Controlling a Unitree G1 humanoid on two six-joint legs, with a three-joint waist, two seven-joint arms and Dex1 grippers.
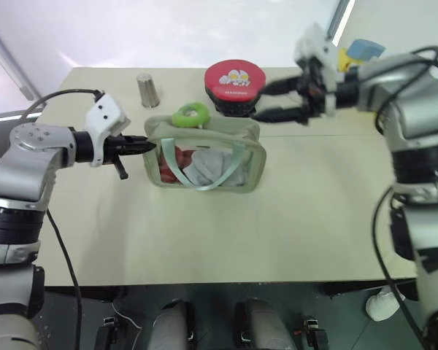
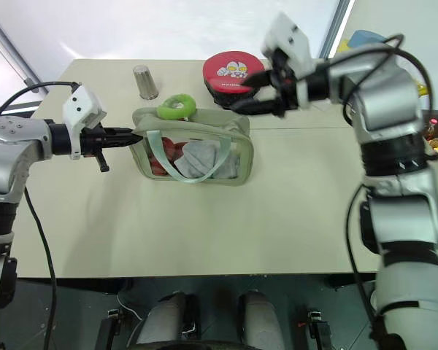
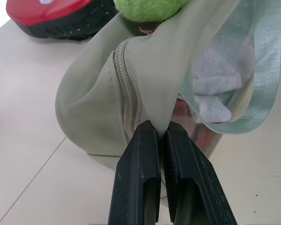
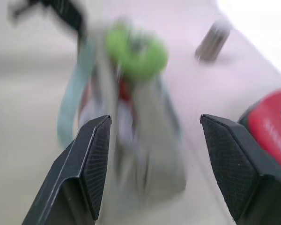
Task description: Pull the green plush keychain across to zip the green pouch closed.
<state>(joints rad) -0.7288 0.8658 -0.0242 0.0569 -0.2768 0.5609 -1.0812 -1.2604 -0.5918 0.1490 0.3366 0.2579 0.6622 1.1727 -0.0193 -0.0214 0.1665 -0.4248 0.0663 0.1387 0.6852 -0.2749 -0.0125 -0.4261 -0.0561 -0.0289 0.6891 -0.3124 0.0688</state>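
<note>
The green pouch [image 1: 237, 171] stands upright mid-table, with white and reddish contents behind its clear front and a mint strap [image 1: 219, 169] hanging over it. The green plush keychain [image 1: 190, 114] rests on the pouch's top, toward its left end. My left gripper [image 1: 147, 146] is shut on the fabric at that left end, beside the zipper [image 3: 124, 93]; its fingers [image 3: 140, 178] pinch the fold. My right gripper [image 1: 259, 103] hangs open above the pouch's right end, apart from it, with nothing between its fingers [image 4: 91, 159]. The keychain [image 4: 136, 52] lies ahead of it.
A round red case [image 1: 236, 82] sits on the table [image 1: 226, 240] just behind the pouch, under the right gripper. A small metal cup [image 1: 147, 90] stands behind the pouch's left end. Blue and yellow things [image 1: 361, 51] lie at the far right corner.
</note>
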